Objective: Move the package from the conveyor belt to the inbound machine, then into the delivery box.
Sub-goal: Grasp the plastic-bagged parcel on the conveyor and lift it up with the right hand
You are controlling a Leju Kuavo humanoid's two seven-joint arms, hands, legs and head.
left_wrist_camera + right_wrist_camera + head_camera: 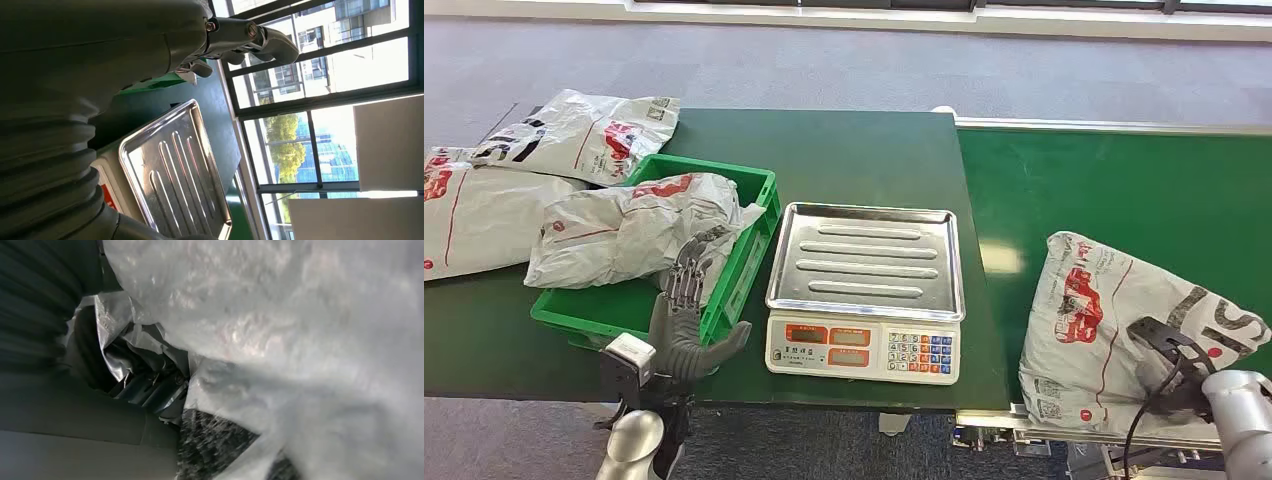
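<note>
A crinkly white package (1114, 320) with red print is held in the right hand over the green conveyor belt (1124, 190), near the scale (865, 290).

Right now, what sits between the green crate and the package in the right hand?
In the head view, the weighing scale on the green table stands between the green crate and the package.

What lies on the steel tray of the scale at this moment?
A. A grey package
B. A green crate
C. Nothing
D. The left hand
C: the steel tray of the scale is bare, while one package lies in the green crate and another package is held in the right hand over the conveyor belt.
</note>
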